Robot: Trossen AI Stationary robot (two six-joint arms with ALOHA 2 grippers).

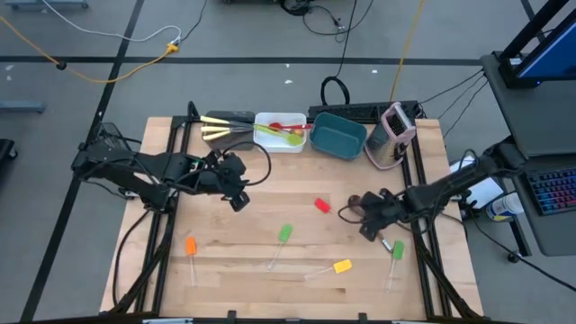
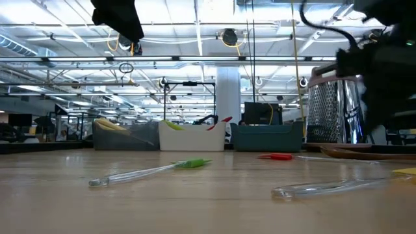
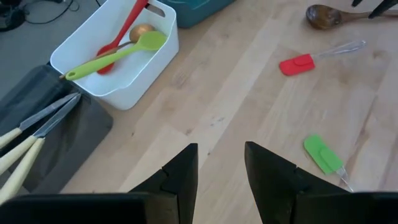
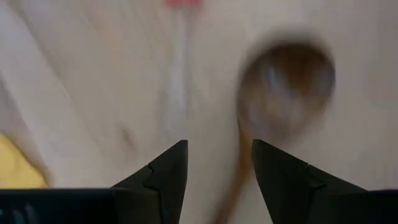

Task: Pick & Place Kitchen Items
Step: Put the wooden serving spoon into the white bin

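Right wrist view: we see right gripper (image 4: 214, 165) w/ fingers apart, empty, just over wooden spoon (image 4: 283, 87) on tabletop (image 1: 252, 270). Left gripper (image 3: 221, 168) fingers also parted, holding nothing, near white tub (image 3: 93, 68) w/ green spoon (image 3: 118, 53) + red spoon (image 3: 121, 31). We can't read any labels or writing.

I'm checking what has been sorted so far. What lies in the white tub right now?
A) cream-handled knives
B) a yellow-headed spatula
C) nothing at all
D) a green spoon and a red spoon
D: in the left wrist view the white tub holds a green spoon lying across a red spoon.
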